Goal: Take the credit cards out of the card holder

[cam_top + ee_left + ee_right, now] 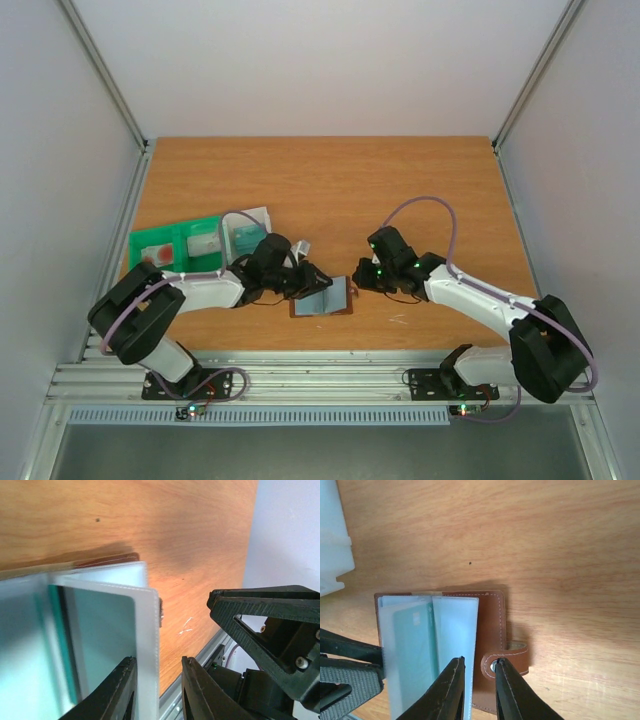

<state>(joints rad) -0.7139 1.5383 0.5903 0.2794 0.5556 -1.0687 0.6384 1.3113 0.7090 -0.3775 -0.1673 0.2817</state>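
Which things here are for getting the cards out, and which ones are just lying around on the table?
For the job:
- card holder, lying open
- teal card, tucked in its clear sleeve
- left pincer and right pincer, both at the sleeves

Just lying about:
- green and clear tray, off to the left

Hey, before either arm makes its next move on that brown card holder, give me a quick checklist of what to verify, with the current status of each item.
1. Card holder lying open on the table: ok.
2. Teal card located, inside the clear sleeves: ok.
3. White card located: cannot tell.
4. Right fingers parted, over the sleeves' edge beside the snap tab: ok.
5. Left fingers gripping a sleeve: cannot tell; they stand parted at its edge.
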